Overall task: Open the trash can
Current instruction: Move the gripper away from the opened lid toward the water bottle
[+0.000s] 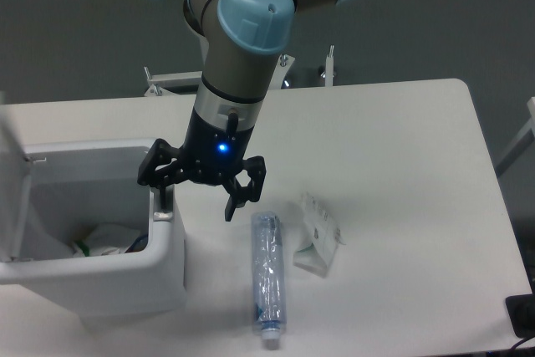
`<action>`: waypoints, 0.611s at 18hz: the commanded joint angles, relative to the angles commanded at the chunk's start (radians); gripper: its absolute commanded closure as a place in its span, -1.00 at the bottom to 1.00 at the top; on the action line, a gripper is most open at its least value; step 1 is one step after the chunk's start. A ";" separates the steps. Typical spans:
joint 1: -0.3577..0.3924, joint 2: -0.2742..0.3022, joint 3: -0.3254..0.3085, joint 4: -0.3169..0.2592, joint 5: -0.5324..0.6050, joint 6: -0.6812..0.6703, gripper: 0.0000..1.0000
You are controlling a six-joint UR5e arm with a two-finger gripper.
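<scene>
The white trash can (92,286) stands at the table's front left. Its lid (12,177) stands raised at the far left, and the inside shows with crumpled trash (100,240) at the bottom. A small grey button (161,216) sits on the right rim. My gripper (196,201) hangs open and empty just above the bin's right wall. One finger (159,194) is right over the button and rim; whether it touches them I cannot tell. The other finger (234,205) is over the table beside the bin.
A clear plastic bottle (267,277) lies on the table right of the bin. A crumpled white wrapper (319,236) lies beside it. Metal brackets (167,81) stand at the table's far edge. A dark object (522,315) sits at the lower right corner.
</scene>
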 joint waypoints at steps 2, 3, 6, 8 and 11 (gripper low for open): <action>0.000 0.002 0.012 0.020 -0.012 -0.011 -1.00; 0.000 0.006 0.017 0.027 -0.020 -0.009 -1.00; 0.026 0.008 0.077 0.038 -0.011 0.005 -1.00; 0.054 0.009 0.109 0.047 -0.008 0.011 -1.00; 0.086 0.017 0.146 0.044 0.128 0.029 -1.00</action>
